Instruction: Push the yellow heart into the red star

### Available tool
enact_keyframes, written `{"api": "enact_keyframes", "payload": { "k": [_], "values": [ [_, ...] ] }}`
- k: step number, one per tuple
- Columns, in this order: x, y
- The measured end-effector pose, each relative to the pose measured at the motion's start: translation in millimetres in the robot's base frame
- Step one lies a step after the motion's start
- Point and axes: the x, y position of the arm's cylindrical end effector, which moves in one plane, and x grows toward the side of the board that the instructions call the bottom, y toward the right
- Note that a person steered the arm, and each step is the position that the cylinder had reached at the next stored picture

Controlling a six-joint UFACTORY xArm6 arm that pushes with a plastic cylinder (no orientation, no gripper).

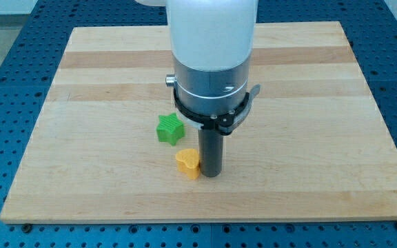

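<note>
Wooden board (309,103), pale, with lengthwise grain bands, resting on a blue perforated table (5,62). No holder or vessel of any kind on the board; two small blocks lying loose on its surface.

Yellow heart (188,163): near the board's near edge, a little left of centre; orange-yellow, low and flat, lobes toward the near left, upper face lighter than the sides. Lying flat, apart from the other block.

Green star (170,129): farther and slightly left of the heart, bright green, blunt-pointed, a clear strip of wood between the two.

My tip (210,175): lower end of a straight dark rod, down at the board surface just right of the heart, touching or all but touching its right side; contact not resolvable. Rod descending from a grey collar with a black clamp ring under a white arm housing (212,41). No claw fitted, so no wide or narrow state to report.

Red star: not visible anywhere on the board, possibly hidden behind the arm.
</note>
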Motion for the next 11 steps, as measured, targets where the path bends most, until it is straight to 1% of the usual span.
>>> {"api": "enact_keyframes", "payload": {
  "k": [1, 2, 3, 4, 5, 6, 7, 8, 9, 10, 11],
  "values": [
    [34, -26],
    [46, -34],
    [31, -37],
    [-24, -37],
    [-58, -37],
    [-58, -37],
    [-86, -37],
    [-102, -37],
    [-109, -37],
    [-127, -37],
    [-128, -37]
  ]
}}
